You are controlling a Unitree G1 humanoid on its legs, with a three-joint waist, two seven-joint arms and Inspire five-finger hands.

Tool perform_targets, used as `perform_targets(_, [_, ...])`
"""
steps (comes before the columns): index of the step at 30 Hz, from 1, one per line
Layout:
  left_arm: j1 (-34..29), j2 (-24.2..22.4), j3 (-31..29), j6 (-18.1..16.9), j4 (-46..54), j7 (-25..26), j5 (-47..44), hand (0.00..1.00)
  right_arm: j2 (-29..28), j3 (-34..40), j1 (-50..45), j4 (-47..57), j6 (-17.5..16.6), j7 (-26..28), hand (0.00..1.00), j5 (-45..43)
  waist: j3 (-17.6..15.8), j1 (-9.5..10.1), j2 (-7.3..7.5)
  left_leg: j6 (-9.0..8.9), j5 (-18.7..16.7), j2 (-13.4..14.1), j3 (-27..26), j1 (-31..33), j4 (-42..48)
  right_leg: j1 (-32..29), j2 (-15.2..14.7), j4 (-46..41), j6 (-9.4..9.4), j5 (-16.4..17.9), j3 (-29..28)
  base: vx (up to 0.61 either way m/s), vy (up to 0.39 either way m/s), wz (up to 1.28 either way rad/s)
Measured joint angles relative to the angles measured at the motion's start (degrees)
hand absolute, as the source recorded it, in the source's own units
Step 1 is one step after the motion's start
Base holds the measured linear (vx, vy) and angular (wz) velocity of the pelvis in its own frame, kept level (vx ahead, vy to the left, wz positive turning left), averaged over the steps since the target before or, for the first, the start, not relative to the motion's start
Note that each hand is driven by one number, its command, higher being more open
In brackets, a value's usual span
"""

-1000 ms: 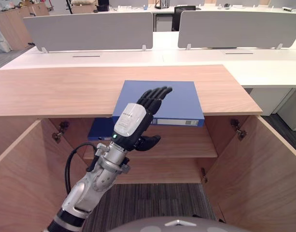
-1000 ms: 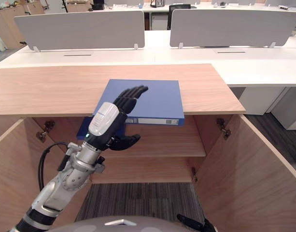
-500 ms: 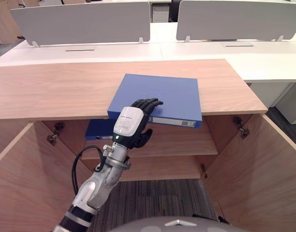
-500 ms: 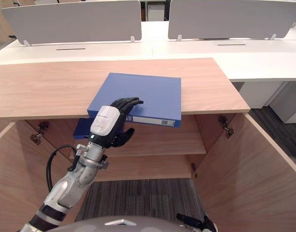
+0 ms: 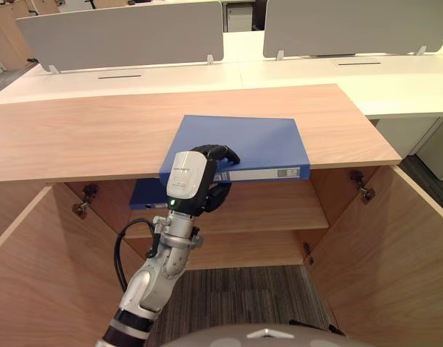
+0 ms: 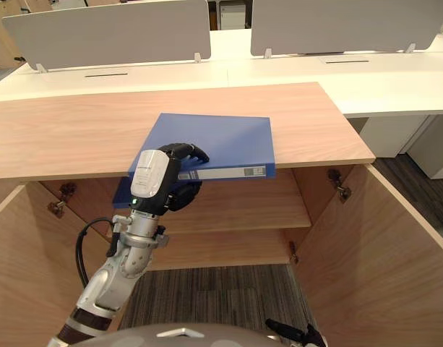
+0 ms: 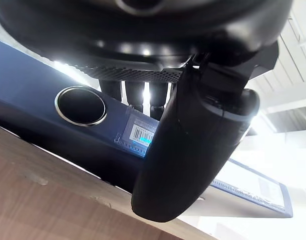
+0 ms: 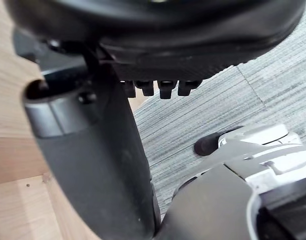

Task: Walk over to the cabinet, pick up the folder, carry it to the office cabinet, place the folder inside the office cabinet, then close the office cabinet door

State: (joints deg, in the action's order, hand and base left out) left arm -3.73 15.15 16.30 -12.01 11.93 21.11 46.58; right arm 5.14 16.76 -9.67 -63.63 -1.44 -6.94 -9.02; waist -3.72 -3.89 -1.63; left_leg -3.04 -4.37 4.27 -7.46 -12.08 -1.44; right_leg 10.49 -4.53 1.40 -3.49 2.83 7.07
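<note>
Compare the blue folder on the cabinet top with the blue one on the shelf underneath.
The upper blue folder lies on the wooden cabinet top, overhanging its front edge; the lower blue folder lies inside on the wooden shelf. The left hand grips the upper one, fingers curled over it; nothing holds the lower one. The lower one is partly hidden behind the hand. Both are blue and lie flat.
</note>
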Motion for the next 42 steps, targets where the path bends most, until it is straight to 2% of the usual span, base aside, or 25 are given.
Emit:
perform_targets(7, [-2.48,-1.62,0.21,-0.53,4.21,-1.95,-7.38,0.00,-0.11,-0.57,0.07,0.92,-0.20,-0.79,1.00,-0.14,-0.17,0.18,-0.19,0.04,-0.25,-0.02,-0.41,-0.01,0.18,0.06,-0.03,0.02,0.00,0.00,-0.64,0.00,0.003,-0.03])
perform_targets(15, [-3.78,-5.45,4.59,-1.82,11.37,-4.18,-23.15,0.00,-0.33,-4.14,-0.04,4.63,-1.46,-1.27,1.00,-2.48,-0.10,0.36,-0.23,0.25,-0.88,0.09,-1.67,1.05,1.76,-1.72,-0.07,-2.15,-0.28,0.42,-2.51,-0.03,0.008,-0.10])
perform_targets(19, [-2.63,-6.31,9.49,-2.32,12.38,-4.80,-34.92,0.00,-0.26,-6.86,-0.07,6.65,-1.73,-1.62,1.00,-3.06,0.42,0.39,-0.05,0.26,-0.88,0.20,-1.80,1.11,2.21,-2.21,-0.04,-3.31,-0.20,0.72,-2.79,-0.02,-0.003,-0.02])
perform_targets(26, [-0.21,-6.89,10.55,-2.50,13.93,-9.95,-57.62,0.00,-1.30,-9.48,-0.08,12.03,-1.85,-2.11,1.00,-5.52,1.79,0.40,-0.05,0.26,-0.87,0.38,-2.68,1.71,2.82,-3.86,0.05,-5.15,-0.20,1.09,-3.79,-0.02,-0.003,-0.06])
perform_targets(30, [0.11,-7.41,10.29,-2.47,15.88,-14.30,-71.49,0.00,-2.28,-10.73,-0.22,20.40,-1.82,-2.09,1.00,-6.80,1.69,0.42,0.14,0.26,-0.87,0.38,-2.85,2.04,3.29,-4.38,0.02,-5.74,-0.19,1.05,-3.99,-0.03,0.002,-0.03])
perform_targets(34, [-0.10,-7.78,9.23,-2.33,16.92,-17.58,-79.60,0.00,-2.32,-10.62,-0.50,30.33,-1.93,-1.98,1.00,-6.76,1.92,0.47,0.53,0.26,-0.87,0.40,-2.83,2.05,3.50,-4.38,0.02,-5.90,-0.19,1.04,-3.98,-0.01,-0.001,0.00])
perform_targets(38, [-2.47,-7.81,5.50,-2.29,18.36,-19.67,-81.85,0.00,-2.72,-10.35,-1.93,40.46,-2.85,-1.26,1.00,-7.10,2.04,0.45,0.78,0.26,-0.87,0.44,-2.83,2.05,3.53,-4.39,0.03,-5.89,-0.19,1.03,-3.98,0.00,0.000,0.00])
perform_targets(42, [-7.75,-8.63,-0.06,-1.48,18.39,-20.67,-83.22,0.00,-3.65,-10.02,-6.15,54.99,-3.15,2.60,1.00,-11.61,1.85,0.46,1.07,0.27,-0.88,0.43,-2.84,2.08,3.50,-4.41,0.03,-5.66,-0.20,1.01,-3.96,0.00,0.000,0.00])
